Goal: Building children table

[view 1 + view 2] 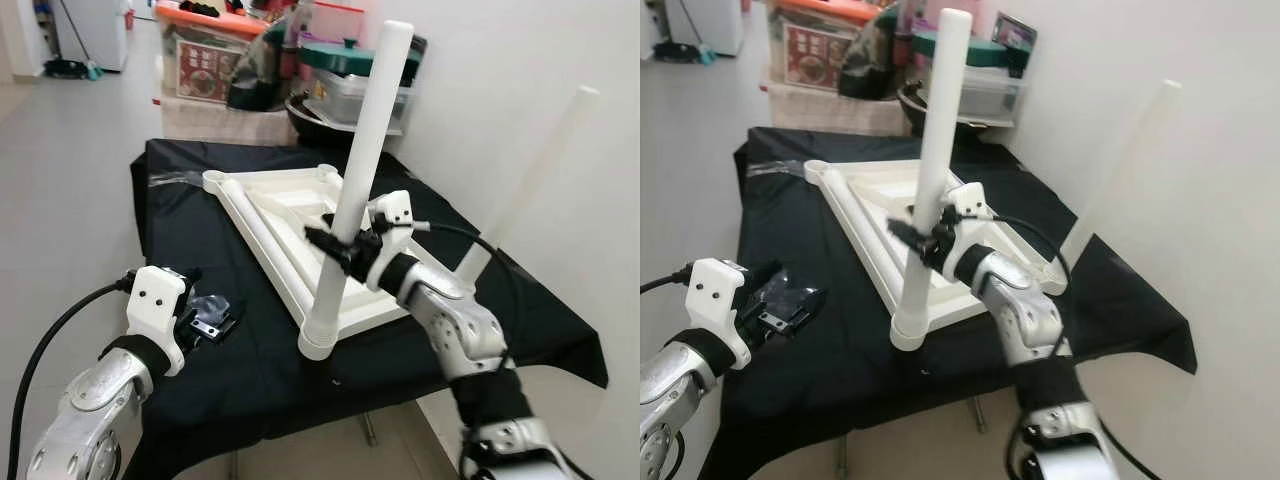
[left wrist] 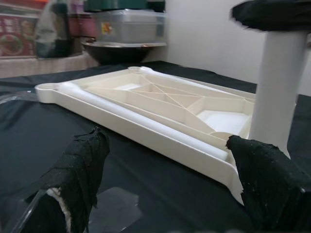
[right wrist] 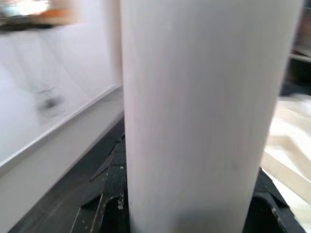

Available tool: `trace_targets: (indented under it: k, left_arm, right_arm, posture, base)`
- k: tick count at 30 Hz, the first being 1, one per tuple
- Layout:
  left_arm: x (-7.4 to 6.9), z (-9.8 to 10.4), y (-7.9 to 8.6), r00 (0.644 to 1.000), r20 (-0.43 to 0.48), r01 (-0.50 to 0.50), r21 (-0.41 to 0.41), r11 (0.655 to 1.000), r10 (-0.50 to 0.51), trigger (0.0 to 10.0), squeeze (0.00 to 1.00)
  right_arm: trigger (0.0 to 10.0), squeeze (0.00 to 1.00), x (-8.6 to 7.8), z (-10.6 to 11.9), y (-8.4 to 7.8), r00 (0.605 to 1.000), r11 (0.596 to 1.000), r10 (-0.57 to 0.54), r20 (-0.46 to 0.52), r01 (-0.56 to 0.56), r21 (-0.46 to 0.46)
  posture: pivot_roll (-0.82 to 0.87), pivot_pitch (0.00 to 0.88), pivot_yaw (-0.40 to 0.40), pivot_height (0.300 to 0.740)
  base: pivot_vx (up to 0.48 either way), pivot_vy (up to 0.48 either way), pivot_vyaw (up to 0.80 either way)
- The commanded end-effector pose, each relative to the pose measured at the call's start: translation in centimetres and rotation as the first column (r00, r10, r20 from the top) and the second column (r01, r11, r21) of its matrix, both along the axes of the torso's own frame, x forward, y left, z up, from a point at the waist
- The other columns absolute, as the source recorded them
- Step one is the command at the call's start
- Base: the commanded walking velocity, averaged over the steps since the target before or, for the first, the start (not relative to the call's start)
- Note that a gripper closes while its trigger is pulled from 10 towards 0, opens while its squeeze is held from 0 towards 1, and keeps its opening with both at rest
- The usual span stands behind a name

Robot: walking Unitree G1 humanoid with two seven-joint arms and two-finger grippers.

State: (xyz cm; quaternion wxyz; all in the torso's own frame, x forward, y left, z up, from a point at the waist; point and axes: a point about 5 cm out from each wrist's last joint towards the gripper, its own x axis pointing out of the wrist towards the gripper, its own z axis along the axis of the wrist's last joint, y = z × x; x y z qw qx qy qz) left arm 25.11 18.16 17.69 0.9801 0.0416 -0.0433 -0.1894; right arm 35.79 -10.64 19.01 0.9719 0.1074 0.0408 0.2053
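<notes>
White plastic tabletop (image 1: 280, 215) lies upside down on the black cloth-covered table (image 1: 250, 370), and the right gripper (image 1: 343, 247) is pinching a white table leg (image 1: 358, 190) that stands tilted in the near corner socket! Another leg (image 1: 535, 170) stands at the right corner by the wall. Left gripper (image 2: 170, 184) hovers spread wide with a scrap of clear plastic on its fingers.
</notes>
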Motion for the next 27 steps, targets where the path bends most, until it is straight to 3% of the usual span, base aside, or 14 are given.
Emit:
trace_targets:
  k: [1,3,6,9,11,12,13,15,18,22,27]
  left_arm:
    - [0.0,-0.3,-0.3,1.0,-0.015,0.0,-0.009,1.0,0.0,10.0,0.0]
    - [0.0,-0.4,-0.2,1.0,-0.016,-0.002,-0.008,1.0,0.002,10.0,0.0]
    - [-0.1,-0.3,0.2,1.0,-0.015,-0.013,0.001,1.0,0.013,10.0,0.0]
    - [0.1,-0.3,0.3,1.0,-0.012,-0.019,0.006,1.0,0.019,10.0,0.0]
    - [0.3,-0.2,0.3,1.0,-0.009,-0.019,0.006,1.0,0.019,10.0,0.0]
    - [0.5,-0.1,0.1,1.0,-0.004,-0.014,0.004,1.0,0.014,10.0,0.0]
    - [0.5,-0.1,0.1,1.0,-0.004,-0.014,0.004,1.0,0.014,10.0,0.0]
    - [0.7,0.3,-0.2,1.0,0.007,0.009,-0.004,1.0,-0.009,10.0,0.0]
    - [0.9,0.7,0.1,0.999,0.019,0.025,-0.001,1.0,-0.025,10.0,0.0]
    - [1.1,1.3,0.6,0.999,0.033,0.041,0.001,0.999,-0.041,10.0,0.0]
    - [1.0,1.7,0.7,0.997,0.042,0.07,0.006,0.998,-0.07,10.0,0.0]
  right_arm:
    - [0.0,0.0,-1.0,-6.5,-3.4,0.929,0.967,-0.247,-0.276,0.218,-0.133]
    - [0.0,0.0,-1.2,-6.8,-3.9,0.909,0.951,-0.306,-0.282,0.278,-0.136]
    - [0.0,0.0,-2.6,-6.7,-5.5,0.837,0.867,-0.497,-0.227,0.478,-0.139]
    - [0.0,0.0,-2.8,-5.8,-5.9,0.806,0.832,-0.554,-0.21,0.547,-0.096]
    - [0.0,0.0,-2.7,-5.4,-5.6,0.802,0.83,-0.551,-0.23,0.554,-0.057]
    - [0.0,0.0,-2.4,-4.4,-5.1,0.816,0.841,-0.522,-0.248,0.541,0.009]
    - [0.0,0.0,-2.4,-4.4,-5.1,0.816,0.841,-0.522,-0.248,0.541,0.009]
    - [0.0,0.0,-1.5,-1.7,-3.9,0.859,0.862,-0.45,-0.245,0.489,0.132]
    - [0.0,0.0,-0.3,3.0,-2.4,0.962,0.921,-0.225,-0.157,0.262,0.288]
    - [0.0,0.0,0.5,6.8,-2.8,0.993,0.947,-0.112,-0.03,0.116,0.299]
    - [0.0,0.0,0.7,8.2,-2.9,0.998,0.959,-0.062,0.013,0.056,0.279]
  posture:
    - [0.16,0.0,-0.193,0.74]
    - [0.16,0.0,-0.193,0.74]
    - [0.15,0.0,-0.182,0.74]
    - [0.14,0.0,-0.172,0.74]
    - [0.14,0.0,-0.17,0.74]
    - [0.13,0.0,-0.167,0.74]
    - [0.13,0.0,-0.167,0.74]
    - [0.13,0.0,-0.16,0.74]
    - [0.13,0.0,-0.152,0.74]
    - [0.13,0.0,-0.156,0.74]
    - [0.13,0.0,-0.161,0.74]
  base:
    - [0.0,0.0,0.0]
    - [0.0,0.0,0.0]
    - [0.0,0.0,0.0]
    - [0.0,0.0,0.0]
    - [0.0,0.0,0.0]
    - [0.0,0.0,0.0]
    - [0.0,0.0,0.0]
    - [0.0,0.0,0.0]
    - [0.0,0.0,0.0]
    - [0.0,0.0,0.0]
    - [0.0,0.0,0.0]
